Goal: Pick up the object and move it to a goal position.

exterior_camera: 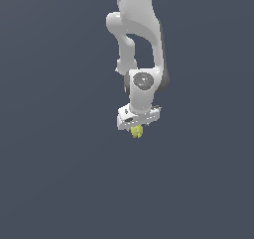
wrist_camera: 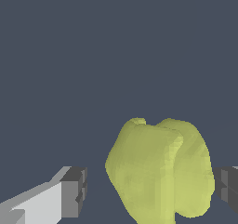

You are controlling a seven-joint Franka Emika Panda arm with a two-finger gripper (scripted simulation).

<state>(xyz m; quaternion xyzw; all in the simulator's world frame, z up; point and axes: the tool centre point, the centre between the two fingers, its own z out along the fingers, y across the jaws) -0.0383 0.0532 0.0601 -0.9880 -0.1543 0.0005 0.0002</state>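
Where fingers (wrist_camera: 73,193) gape: object (wrist_camera: 160,172) between.

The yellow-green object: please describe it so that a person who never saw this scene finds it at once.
Follow the white robot arm down to its gripper. The small yellow-green object sits just beneath it, between the fingers. It is lumpy, and the only coloured thing against the plain dark grey background.

Exterior view: set well back, facing my white arm, which hangs down mid-frame against plain dark grey. Wrist view: mounted on my wrist, looking out past my grey-padded fingers (wrist_camera: 74,190), very close. Both views share the lumpy yellow-green object (exterior_camera: 137,131) (wrist_camera: 160,172) at my white gripper (exterior_camera: 137,129).
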